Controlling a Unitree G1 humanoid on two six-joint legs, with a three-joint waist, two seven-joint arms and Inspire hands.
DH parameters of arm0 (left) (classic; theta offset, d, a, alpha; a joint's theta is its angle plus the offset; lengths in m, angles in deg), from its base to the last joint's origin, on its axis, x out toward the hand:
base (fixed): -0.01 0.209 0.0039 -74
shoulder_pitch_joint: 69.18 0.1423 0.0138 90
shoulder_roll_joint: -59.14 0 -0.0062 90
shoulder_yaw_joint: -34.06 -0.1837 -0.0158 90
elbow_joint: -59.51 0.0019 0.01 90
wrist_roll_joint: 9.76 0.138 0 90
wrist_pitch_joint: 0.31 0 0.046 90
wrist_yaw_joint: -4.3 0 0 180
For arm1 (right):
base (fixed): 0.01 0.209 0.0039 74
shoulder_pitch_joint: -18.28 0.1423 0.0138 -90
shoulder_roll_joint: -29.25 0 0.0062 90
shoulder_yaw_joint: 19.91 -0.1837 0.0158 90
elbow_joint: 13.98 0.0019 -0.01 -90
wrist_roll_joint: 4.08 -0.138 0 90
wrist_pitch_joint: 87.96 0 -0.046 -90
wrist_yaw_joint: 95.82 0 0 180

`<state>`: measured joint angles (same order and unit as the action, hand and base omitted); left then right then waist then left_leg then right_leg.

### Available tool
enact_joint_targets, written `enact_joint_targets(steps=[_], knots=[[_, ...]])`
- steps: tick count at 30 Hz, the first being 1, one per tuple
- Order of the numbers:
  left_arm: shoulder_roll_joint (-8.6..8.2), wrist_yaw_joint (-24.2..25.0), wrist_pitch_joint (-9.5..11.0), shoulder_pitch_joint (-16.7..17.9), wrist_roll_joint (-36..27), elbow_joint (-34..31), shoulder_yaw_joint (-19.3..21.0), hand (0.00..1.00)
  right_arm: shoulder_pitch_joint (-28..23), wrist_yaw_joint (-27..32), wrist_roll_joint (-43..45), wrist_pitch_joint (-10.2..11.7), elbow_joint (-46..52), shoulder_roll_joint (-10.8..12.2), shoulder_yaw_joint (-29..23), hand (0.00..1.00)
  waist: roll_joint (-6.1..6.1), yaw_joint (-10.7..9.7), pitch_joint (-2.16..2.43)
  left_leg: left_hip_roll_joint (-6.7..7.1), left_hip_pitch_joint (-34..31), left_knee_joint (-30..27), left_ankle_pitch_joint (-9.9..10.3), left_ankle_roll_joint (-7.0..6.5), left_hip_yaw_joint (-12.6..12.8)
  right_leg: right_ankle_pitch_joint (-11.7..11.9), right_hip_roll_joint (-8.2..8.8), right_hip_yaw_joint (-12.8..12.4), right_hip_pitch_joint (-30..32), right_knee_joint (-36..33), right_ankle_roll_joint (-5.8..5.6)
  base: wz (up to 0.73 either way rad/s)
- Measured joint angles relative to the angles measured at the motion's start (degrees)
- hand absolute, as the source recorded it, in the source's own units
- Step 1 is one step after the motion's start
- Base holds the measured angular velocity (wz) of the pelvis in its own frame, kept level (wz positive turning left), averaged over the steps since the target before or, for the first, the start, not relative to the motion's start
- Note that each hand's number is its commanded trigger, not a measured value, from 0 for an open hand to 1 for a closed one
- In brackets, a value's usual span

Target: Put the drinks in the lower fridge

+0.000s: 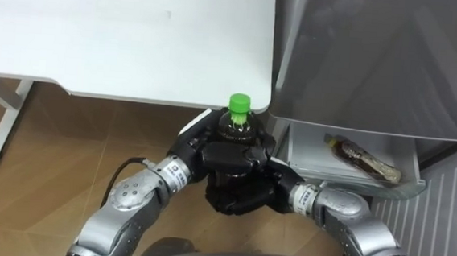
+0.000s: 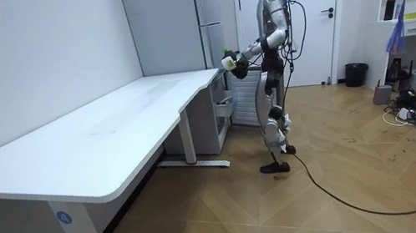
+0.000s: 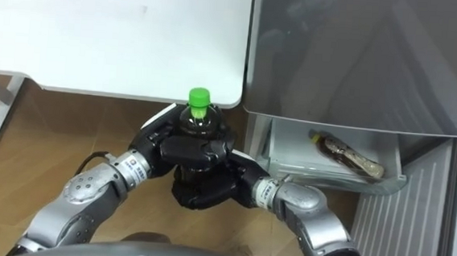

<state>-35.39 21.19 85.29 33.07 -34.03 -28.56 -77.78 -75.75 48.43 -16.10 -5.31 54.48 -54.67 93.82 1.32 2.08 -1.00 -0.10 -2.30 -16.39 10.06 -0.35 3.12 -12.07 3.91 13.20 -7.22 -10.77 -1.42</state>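
Both hands meet in front of the robot's chest, closed round one drink bottle [image 1: 237,120] with a green cap. Its left hand [image 1: 199,148] comes in from the left and its right hand [image 1: 260,158] from the right. Their dark fingers are curled round the bottle's body and overlap beneath it, so little more than its dark neck and cap rise above them. The bottle stands upright in this grip, just below the rounded corner of the white desk [image 1: 122,32] and over the wooden floor [image 1: 49,156].

To the right of the hands, low on the grey fridge [image 1: 378,58], a drawer [image 1: 300,145] stands pulled out. A second bottle [image 1: 363,158], holding a brown drink, lies on its side inside that drawer. The held bottle is beside the drawer's left wall, outside it.

From across the room, the robot stands upright at the far end of the desk, next to the fridge, with the bottle raised before it
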Motion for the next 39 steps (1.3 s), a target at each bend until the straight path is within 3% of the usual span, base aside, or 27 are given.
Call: enact_joint_targets(steps=[2,3,4,23,30,39], knots=[[-0.04,0.03,0.14,0.0,-0.82,0.31,0.0,0.51,0.0,0.01,-0.34,0.0,-0.26,0.0,0.19,1.0,0.1,0.0,-0.06,0.0,-0.04,0.08,0.0,0.0,0.01,0.01,0.0,0.0,0.06,-0.01,0.0,0.0],[-0.02,0.03,0.18,0.0,-0.89,0.33,0.0,0.19,0.0,0.04,-0.37,0.0,-0.29,0.0,0.24,1.0,0.1,0.01,-0.06,0.0,-0.04,0.09,0.01,0.0,0.01,0.01,0.0,0.0,0.06,-0.01,0.0,0.0],[0.0,0.03,0.34,0.0,-0.88,0.33,-0.01,0.0,0.0,0.13,-0.41,-0.01,-0.32,0.0,0.35,1.0,0.13,0.01,-0.08,0.01,-0.05,0.1,0.01,0.0,0.01,0.01,0.01,0.0,0.09,-0.01,0.0,0.0],[0.34,-0.16,2.32,-0.05,-0.73,0.34,-0.06,0.0,-0.02,0.06,-4.05,-0.26,-0.33,-0.09,1.41,1.0,-0.23,-0.02,-0.12,-0.01,-0.09,0.34,0.03,0.04,0.09,0.02,0.0,-0.02,0.3,-0.04,0.0,0.0],[0.34,-0.42,2.33,-0.08,0.24,0.23,0.02,0.0,-0.02,0.07,-4.05,-0.26,-0.33,-0.19,1.92,1.0,-1.16,-0.21,0.42,0.03,-0.13,0.6,0.02,0.04,-0.02,0.02,0.0,0.17,0.2,-0.05,0.0,0.0],[0.42,-0.6,2.32,-0.49,0.23,0.22,0.26,0.0,-0.01,0.1,-4.13,-0.26,-0.29,-0.17,1.88,1.0,-1.21,-0.21,0.37,0.03,-0.65,0.51,0.02,0.05,-0.12,0.02,0.02,0.39,0.29,-0.05,0.0,0.0]])
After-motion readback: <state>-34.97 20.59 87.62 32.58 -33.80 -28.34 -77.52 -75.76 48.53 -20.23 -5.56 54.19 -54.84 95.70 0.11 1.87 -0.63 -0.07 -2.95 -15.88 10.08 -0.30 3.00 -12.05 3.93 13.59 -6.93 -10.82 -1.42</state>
